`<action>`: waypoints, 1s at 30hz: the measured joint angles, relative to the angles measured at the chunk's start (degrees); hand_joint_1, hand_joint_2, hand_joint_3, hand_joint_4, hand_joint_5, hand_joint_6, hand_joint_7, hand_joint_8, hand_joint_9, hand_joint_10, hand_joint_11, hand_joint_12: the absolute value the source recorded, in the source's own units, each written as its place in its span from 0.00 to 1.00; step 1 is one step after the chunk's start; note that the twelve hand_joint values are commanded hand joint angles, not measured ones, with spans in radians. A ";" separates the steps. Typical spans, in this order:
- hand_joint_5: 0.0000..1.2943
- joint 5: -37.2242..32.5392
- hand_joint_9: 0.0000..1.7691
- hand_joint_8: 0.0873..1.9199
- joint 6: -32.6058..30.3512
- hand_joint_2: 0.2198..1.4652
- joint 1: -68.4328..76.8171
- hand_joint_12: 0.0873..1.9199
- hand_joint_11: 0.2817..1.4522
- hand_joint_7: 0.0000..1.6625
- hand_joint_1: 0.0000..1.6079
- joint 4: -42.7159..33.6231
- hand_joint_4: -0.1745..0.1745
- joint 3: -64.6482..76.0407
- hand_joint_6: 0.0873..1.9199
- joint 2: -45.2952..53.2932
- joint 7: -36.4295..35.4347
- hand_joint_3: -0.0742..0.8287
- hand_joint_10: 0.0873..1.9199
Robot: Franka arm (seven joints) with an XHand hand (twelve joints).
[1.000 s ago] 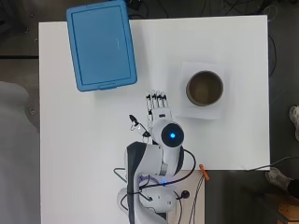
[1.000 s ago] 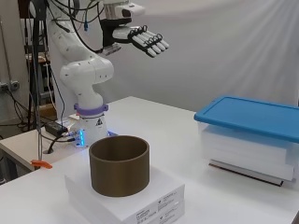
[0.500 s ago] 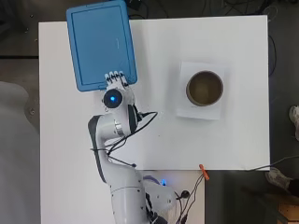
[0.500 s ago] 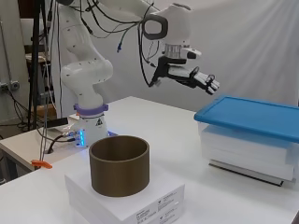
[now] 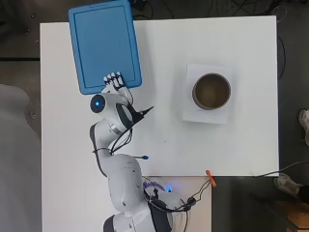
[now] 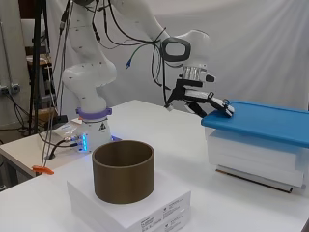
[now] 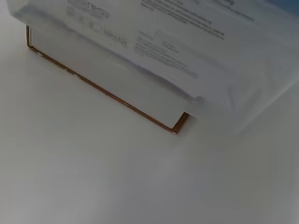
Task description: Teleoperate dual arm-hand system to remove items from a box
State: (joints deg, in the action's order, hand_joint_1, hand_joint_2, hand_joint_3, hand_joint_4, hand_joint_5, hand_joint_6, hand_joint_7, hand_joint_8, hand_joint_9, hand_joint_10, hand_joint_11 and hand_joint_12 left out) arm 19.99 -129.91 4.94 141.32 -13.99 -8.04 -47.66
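A clear plastic box with a blue lid stands at the table's far left; in the side view the blue lid tops the pale box body. My hand reaches over the lid's near edge, fingers straight and resting at the rim. From the side the hand slopes down onto the lid's corner, thumb below. The wrist view shows the box wall close up, standing on a thin brown-edged board. What the box holds is hidden.
A brown cylinder stands on a white flat carton at the right; in the side view the cylinder is nearest the camera. An orange clip lies at the table's near edge. The arm's base glows blue.
The arm has swung from the table's middle to the left and lowered. The hand has come down from the air onto the near edge of the blue lid.
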 joint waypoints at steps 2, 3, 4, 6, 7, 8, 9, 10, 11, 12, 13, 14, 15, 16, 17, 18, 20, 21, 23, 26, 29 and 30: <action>0.16 6.04 0.15 0.00 -0.83 0.76 0.21 0.00 0.10 0.12 0.50 0.24 0.37 -1.03 0.00 0.33 4.97 0.12 0.00; 0.16 8.62 0.16 0.00 -1.08 0.78 0.28 0.00 0.10 0.12 0.53 0.33 0.37 -1.42 0.00 0.45 7.23 0.12 0.00; 0.17 11.02 0.16 0.00 -1.34 0.78 0.35 0.00 0.10 0.12 0.54 0.43 0.37 -1.83 0.00 0.58 9.36 0.11 0.00; 0.17 13.12 0.16 0.00 -1.76 0.79 0.45 0.00 0.10 0.12 0.54 0.58 0.37 -2.44 0.00 0.79 11.21 0.11 0.00; 0.17 13.30 0.16 0.00 -1.95 0.79 0.50 0.00 0.10 0.12 0.55 0.64 0.37 -2.73 0.00 0.88 11.40 0.11 0.00; 0.17 13.25 0.16 0.00 -2.10 0.79 0.54 0.00 0.10 0.12 0.55 0.70 0.37 -2.86 0.00 0.95 11.43 0.11 0.00; 0.34 13.22 0.24 0.00 -2.11 0.80 0.55 0.00 0.12 0.24 0.56 0.73 0.46 -2.90 0.00 0.97 11.43 0.10 0.00; 0.46 13.23 0.35 0.00 -2.20 0.80 0.59 0.00 0.16 0.37 0.58 0.68 0.57 -2.89 0.22 0.96 11.41 0.11 0.00; 0.53 13.27 0.42 0.21 -2.71 0.78 0.64 0.00 0.27 0.46 0.68 0.52 0.38 -2.72 0.41 0.96 10.91 0.10 0.15; 0.54 13.34 0.45 0.47 -3.47 0.79 0.70 0.02 0.40 0.47 0.75 0.08 0.21 -2.56 0.51 0.98 9.75 0.10 0.37; 0.54 13.77 0.45 0.65 -4.72 0.81 0.71 0.21 0.40 0.46 0.75 -0.30 0.20 -2.24 0.59 0.99 7.37 0.09 0.59; 0.52 14.25 0.45 0.76 -5.92 0.84 0.72 0.41 0.35 0.44 0.73 -0.42 0.24 -1.82 0.64 0.92 4.86 0.08 0.73; 0.49 14.43 0.44 0.82 -6.85 0.85 0.77 0.54 0.31 0.41 0.76 -0.49 0.21 -1.48 0.67 0.84 2.36 0.08 0.79; 0.47 13.92 0.43 0.85 -7.24 0.86 0.83 0.62 0.28 0.39 0.78 -0.77 0.20 -1.23 0.70 0.78 -0.28 0.09 0.81; 0.46 12.14 0.43 0.87 -6.92 0.87 0.93 0.68 0.27 0.38 0.75 -1.48 0.28 -1.04 0.74 0.82 -2.73 0.09 0.85; 0.45 9.43 0.44 0.88 -5.84 0.88 1.05 0.73 0.28 0.39 0.72 -2.58 0.33 -0.88 0.75 0.88 -4.60 0.09 0.88; 0.47 2.12 0.47 0.90 -2.09 0.89 1.44 0.82 0.32 0.39 0.70 -6.27 0.32 -0.53 0.74 -0.08 -7.43 0.09 0.93; 0.47 -0.58 0.48 0.91 -0.89 0.89 1.50 0.84 0.34 0.39 0.70 -7.82 0.31 -0.10 0.74 -1.04 -8.58 0.09 0.94; 0.49 -3.87 0.50 0.92 1.42 0.89 1.73 0.88 0.38 0.38 0.70 -10.27 0.29 0.75 0.73 -3.38 -12.86 0.09 0.96; 0.51 -7.17 0.54 1.00 5.67 0.87 1.88 0.93 0.44 0.44 0.62 -13.36 0.43 1.93 0.77 -5.50 -17.46 0.08 0.99; 0.44 -10.13 0.52 0.76 5.45 0.83 1.92 0.61 0.28 0.46 0.77 -15.20 0.10 2.87 0.79 -6.48 -19.18 0.08 0.72; 0.44 -9.44 0.52 0.69 3.98 0.81 1.90 0.47 0.28 0.47 0.80 -15.26 0.05 3.56 0.82 -6.21 -20.91 0.08 0.62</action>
State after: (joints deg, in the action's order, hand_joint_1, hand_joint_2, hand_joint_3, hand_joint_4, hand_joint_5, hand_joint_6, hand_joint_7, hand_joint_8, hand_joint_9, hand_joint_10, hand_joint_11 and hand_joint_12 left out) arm 10.54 -125.93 6.84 126.07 -10.43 -14.25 -68.57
